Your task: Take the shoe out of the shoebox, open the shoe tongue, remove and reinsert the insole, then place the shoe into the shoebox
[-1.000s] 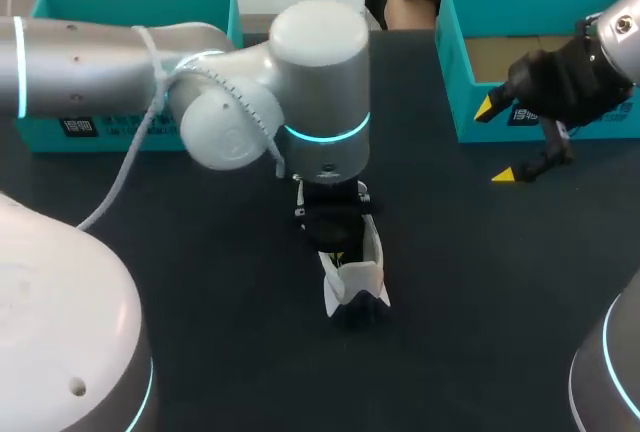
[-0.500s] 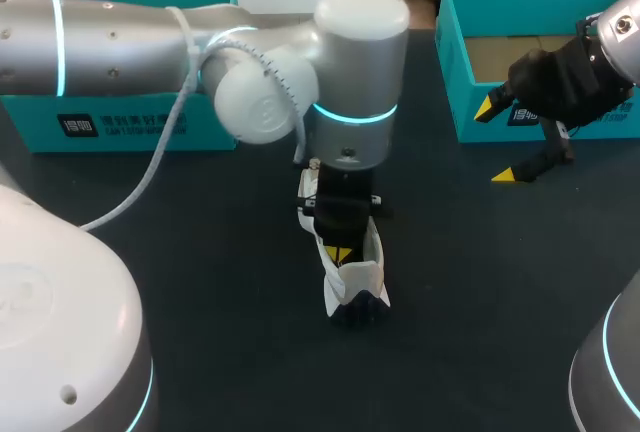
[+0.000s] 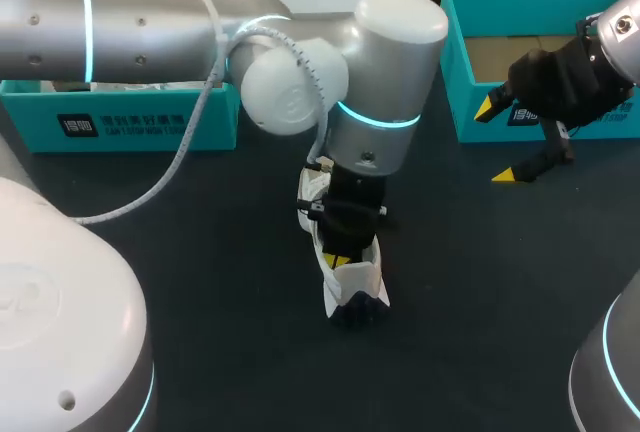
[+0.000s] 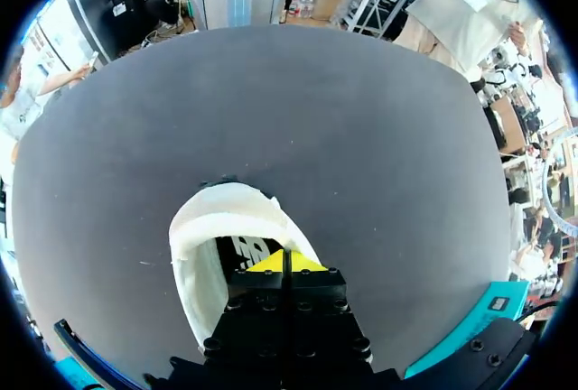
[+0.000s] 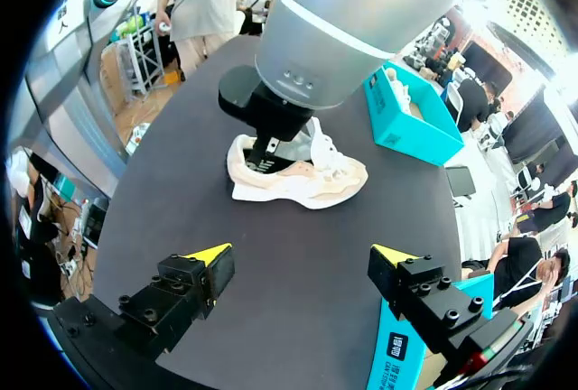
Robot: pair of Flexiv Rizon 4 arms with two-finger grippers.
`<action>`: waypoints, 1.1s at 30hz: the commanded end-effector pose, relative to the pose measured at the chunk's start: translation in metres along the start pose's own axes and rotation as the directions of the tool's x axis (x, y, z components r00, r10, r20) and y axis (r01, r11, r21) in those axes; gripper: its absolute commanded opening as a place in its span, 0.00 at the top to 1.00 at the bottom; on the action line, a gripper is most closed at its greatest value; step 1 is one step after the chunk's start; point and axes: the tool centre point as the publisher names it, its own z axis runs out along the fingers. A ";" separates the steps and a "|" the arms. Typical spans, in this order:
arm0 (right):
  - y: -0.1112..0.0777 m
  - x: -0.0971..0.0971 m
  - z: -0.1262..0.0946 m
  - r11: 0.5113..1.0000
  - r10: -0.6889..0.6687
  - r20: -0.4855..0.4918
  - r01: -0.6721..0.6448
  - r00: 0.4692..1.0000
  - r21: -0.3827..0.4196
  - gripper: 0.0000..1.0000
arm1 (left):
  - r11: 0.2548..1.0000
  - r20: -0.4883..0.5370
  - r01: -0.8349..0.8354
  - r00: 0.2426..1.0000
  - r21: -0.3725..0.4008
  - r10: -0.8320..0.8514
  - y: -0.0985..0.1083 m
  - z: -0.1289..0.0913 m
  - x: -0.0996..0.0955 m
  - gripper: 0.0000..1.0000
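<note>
Left pincer point(image 4: 284, 264), tips pressed together, sits inside the shoe point(image 4: 199, 236) — insole reinsertion, I judge; next, finish pushing the insole point(image 4: 242, 250) in and let go. Right pincer point(image 5: 300, 253) gapes wide.

- Head view: high behind the robot, looking down on the tabletop point(image 3: 200, 282) and shoe point(image 3: 356, 280).
- Left wrist view: close above the shoe.
- Right wrist view: farther off, facing the same shoe.

Soft cream cloth shoe point(image 5: 302, 182); matt dark table point(image 3: 200, 262).
</note>
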 end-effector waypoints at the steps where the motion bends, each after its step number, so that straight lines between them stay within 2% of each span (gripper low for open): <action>1: 0.000 0.000 0.001 1.000 0.000 0.000 0.000 1.000 0.003 0.00 | 1.000 -0.018 0.000 1.000 0.004 0.001 0.003 0.014 -0.006 1.00; 10: 0.000 0.000 0.001 1.000 0.000 0.000 0.000 1.000 0.003 0.00 | 1.000 -0.011 -0.004 1.000 0.015 0.004 0.007 0.037 -0.009 1.00; 11: 0.000 0.000 0.001 1.000 0.000 0.000 0.000 1.000 0.003 0.00 | 1.000 -0.011 -0.003 1.000 -0.009 0.003 0.008 0.040 -0.009 1.00; 13: 0.000 0.000 0.001 1.000 0.000 0.000 0.000 1.000 0.003 0.00 | 1.000 -0.013 -0.007 1.000 0.006 0.007 0.008 0.046 -0.010 1.00; 17: 0.000 0.000 0.001 1.000 0.000 0.000 0.000 1.000 0.003 0.00 | 1.000 -0.010 -0.009 1.000 -0.020 0.009 0.009 0.055 -0.011 1.00; 25: 0.000 0.000 0.001 1.000 0.000 0.000 0.000 1.000 0.003 0.00 | 0.998 0.085 0.026 0.996 -0.053 -0.021 0.017 0.074 -0.019 1.00; 29: 0.000 0.000 0.001 1.000 0.000 0.000 0.000 1.000 0.003 0.00 | 0.994 0.211 0.079 0.976 -0.075 -0.062 0.019 0.076 -0.025 1.00; 33: 0.000 0.000 0.001 1.000 0.000 0.000 0.000 1.000 0.003 0.00 | 0.989 0.280 0.119 0.956 -0.086 -0.090 0.021 0.082 -0.032 1.00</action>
